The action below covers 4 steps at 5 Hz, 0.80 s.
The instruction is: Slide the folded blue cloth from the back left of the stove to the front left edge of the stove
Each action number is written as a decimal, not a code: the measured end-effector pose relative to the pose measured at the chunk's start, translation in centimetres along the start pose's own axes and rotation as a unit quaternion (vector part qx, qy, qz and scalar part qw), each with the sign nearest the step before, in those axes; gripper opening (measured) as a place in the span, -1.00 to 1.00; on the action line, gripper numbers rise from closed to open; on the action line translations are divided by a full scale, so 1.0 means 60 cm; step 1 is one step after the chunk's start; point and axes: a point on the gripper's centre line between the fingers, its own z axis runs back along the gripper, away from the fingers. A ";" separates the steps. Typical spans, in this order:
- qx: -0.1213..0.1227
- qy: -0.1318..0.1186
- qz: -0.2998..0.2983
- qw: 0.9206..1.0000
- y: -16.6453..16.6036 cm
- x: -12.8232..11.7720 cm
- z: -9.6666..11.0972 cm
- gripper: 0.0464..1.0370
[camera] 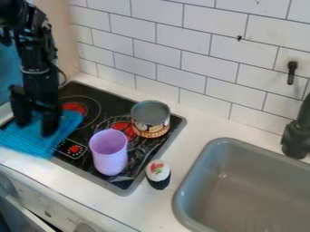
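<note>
Gripper: the black gripper [35,127] hung at the left over the blue cloth, its fingers set wide apart; whether they touched the cloth could not be told.
Blue cloth: the cloth [57,129] lay beneath and around the fingers, over the left part of the stove [112,182] and its front edge, its lower left portion blurred.
Stove: this was a black panel with a grey rim and red-centred rings, set in the white worktop [158,216].
Cup: the lavender cup [109,156] stood upright on the front right of the stove, its mouth upward and its pale inner wall visible.
Can: the metal can [151,122] stood upright behind and to the right of the cup; its round top was grey, and whether this was a lid or the interior could not be told.
Label: a printed label [151,130] with light and dark marks circled the can.
Toy sushi: the piece [158,174], white-topped with red and green bits above a black wrap, sat between stove and sink.
Sink: the grey basin [254,190] occupied the right, beside a black faucet [297,140].
</note>
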 end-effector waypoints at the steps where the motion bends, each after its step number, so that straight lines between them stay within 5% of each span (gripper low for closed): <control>1: 0.002 0.014 0.005 1.000 0.002 -0.004 -0.001 0.93; 2: 0.000 0.010 0.014 1.000 0.017 -0.001 0.000 0.93; 3: -0.015 -0.035 0.029 0.999 0.037 0.010 0.009 0.93; 4: -0.006 -0.100 0.035 0.994 0.051 0.011 0.073 0.93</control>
